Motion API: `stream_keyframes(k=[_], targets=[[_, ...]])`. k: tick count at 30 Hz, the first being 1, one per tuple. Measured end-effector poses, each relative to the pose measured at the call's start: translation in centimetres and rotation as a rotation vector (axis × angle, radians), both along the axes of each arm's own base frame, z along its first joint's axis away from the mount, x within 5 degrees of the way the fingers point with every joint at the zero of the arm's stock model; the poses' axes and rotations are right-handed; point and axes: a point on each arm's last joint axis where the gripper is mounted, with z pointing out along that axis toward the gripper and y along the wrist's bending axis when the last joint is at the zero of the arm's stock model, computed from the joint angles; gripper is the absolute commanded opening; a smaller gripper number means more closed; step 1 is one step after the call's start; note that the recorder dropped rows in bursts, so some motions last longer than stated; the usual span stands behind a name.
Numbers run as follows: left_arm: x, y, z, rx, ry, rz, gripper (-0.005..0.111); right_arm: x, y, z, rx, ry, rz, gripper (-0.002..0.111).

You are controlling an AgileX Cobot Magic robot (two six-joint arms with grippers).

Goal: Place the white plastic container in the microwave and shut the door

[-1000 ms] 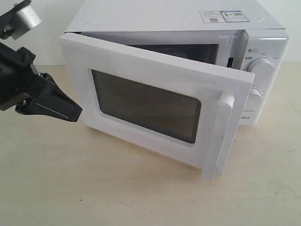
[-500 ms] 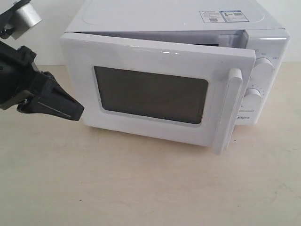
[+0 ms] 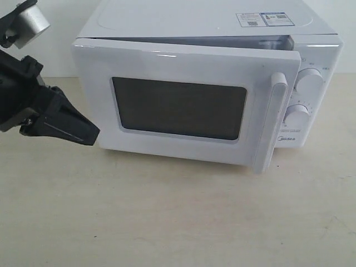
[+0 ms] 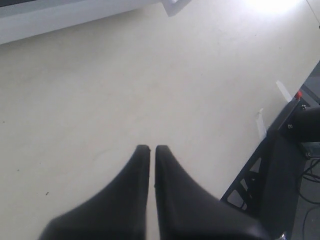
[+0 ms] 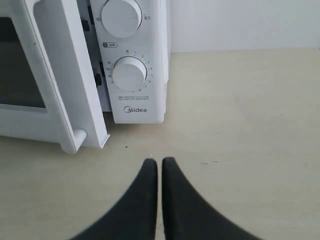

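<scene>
Both grippers have their black fingers drawn narrow, almost touching, holding nothing. My left gripper (image 4: 150,148) hangs over the bare table (image 4: 100,90) near the door's hinge edge, and my right gripper (image 5: 160,160) sits low in front of the two dials (image 5: 129,73). "Midea" (image 5: 135,109) is printed beneath them. The stickers (image 3: 262,19) atop the microwave (image 3: 167,16) are too small to read. I cannot see the container; the door (image 3: 183,108) hides the inside. Since a second ago the door has swung nearly closed, leaving a slim gap at the handle (image 3: 272,122).
</scene>
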Motion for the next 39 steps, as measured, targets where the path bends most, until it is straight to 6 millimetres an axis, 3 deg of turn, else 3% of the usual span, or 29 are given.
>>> stream_keyframes(k=[4, 8, 13, 16, 21, 26, 28, 30, 32, 36, 39], targets=[[0.0, 0.0, 0.0, 0.004, -0.015, -0.016, 0.004, 0.0, -0.1, 0.1, -0.062, -0.022, 0.007, 0.0], [0.0, 0.0, 0.0, 0.008, -0.027, -0.033, 0.004, 0.3, 0.1, 2.0, -0.081, -0.227, 0.021, 0.0], [0.0, 0.0, 0.0, 0.01, -0.033, -0.044, 0.004, -0.5, 0.3, 5.9, 0.04, -0.659, 0.042, 0.0], [0.0, 0.0, 0.0, 0.012, -0.043, -0.055, 0.004, -2.1, 0.0, 8.5, 0.196, -0.968, 0.046, 0.0], [0.0, 0.0, 0.0, 0.013, -0.047, -0.06, 0.004, -4.8, -0.8, 14.9, 0.352, -1.127, 0.042, 0.0], [0.0, -0.1, 0.1, -0.004, -0.047, -0.059, 0.004, -6.1, -0.6, 22.7, 0.335, -0.925, 0.058, 0.0], [-0.1, -0.2, 0.2, -0.015, -0.047, -0.058, 0.004, -4.9, -0.3, 24.6, 0.309, -0.747, 0.055, 0.0], [-0.1, -0.2, 0.2, -0.024, -0.046, -0.058, 0.004, -2.9, 0.1, 25.0, 0.28, -0.525, 0.048, 0.0], [-0.1, -0.3, 0.2, -0.027, -0.045, -0.057, 0.004, -0.4, 0.5, 24.5, 0.257, -0.289, 0.038, 0.0], [-0.1, -0.3, 0.2, -0.027, -0.048, -0.06, 0.004, 4.3, 1.3, 20.6, 0.216, 0.204, 0.016, 0.0], [-0.1, -0.3, 0.2, -0.027, -0.048, -0.06, 0.004, 6.7, 1.9, 17.2, 0.218, 0.504, 0.006, 0.0]])
